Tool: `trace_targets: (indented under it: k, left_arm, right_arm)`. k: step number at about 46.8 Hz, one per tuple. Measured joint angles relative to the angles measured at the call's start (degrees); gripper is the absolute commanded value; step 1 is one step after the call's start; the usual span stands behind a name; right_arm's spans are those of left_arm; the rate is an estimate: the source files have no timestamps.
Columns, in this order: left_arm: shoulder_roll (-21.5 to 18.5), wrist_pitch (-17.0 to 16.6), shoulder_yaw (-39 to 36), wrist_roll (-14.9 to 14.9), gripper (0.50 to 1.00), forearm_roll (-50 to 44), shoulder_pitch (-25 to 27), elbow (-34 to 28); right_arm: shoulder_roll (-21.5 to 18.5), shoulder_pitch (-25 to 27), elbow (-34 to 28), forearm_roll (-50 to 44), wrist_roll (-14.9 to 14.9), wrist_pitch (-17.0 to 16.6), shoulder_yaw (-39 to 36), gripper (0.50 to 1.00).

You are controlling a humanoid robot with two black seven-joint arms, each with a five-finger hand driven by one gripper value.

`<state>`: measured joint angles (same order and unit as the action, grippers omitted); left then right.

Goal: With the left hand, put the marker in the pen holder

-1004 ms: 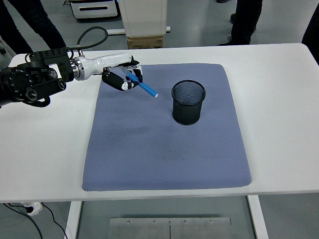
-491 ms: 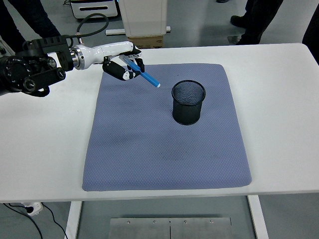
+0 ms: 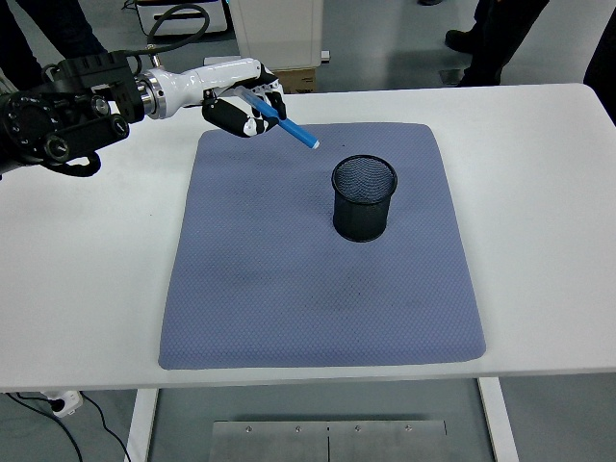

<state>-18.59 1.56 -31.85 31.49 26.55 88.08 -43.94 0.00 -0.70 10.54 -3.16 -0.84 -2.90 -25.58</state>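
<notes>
**Marker in the air, holder waiting**

I am watching the left hand [image 3: 243, 113] reaching in from the 9 o'clock edge, its black forearm and white wrist lying across the far left of the table [image 3: 539, 192]. The fingers are curling around the marker [image 3: 285, 125] and gripping it at its upper end. The marker is blue and is pointing down and to the right, toward 4 o'clock, with its free tip hanging over the far edge of the mat [image 3: 318, 289]. I cannot tell how high above the mat the tip is hanging.

The holder [image 3: 364, 197], a black mesh cup, is standing upright on the mat at about 4 o'clock from the marker's tip, apart from it and clearly not touching. I am seeing nothing inside the cup. The mat is a blue-grey sheet lying flat over the middle of the white table, with the holder sitting in its far right part.

I am not seeing the right hand anywhere. At 12 o'clock, beyond the table, legs of people [image 3: 496, 38] are standing on the floor, next to a white cabinet [image 3: 279, 34] and a cardboard box [image 3: 298, 79].
</notes>
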Motion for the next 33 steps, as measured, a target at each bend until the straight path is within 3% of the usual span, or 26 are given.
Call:
trace_targets:
  k: [13,33]
  left_arm:
    - [1.0,1.5,1.8,0.0,0.5,-0.1,0.3,0.0]
    - [6.2,2.1,1.1,-0.1,0.5,5.0,2.3,0.0]
  right_arm:
    - [0.0,0.0,0.0,0.0,0.0,0.0,0.0,1.0]
    - [0.0,0.0,0.0,0.0,0.0,0.0,0.0,1.0]
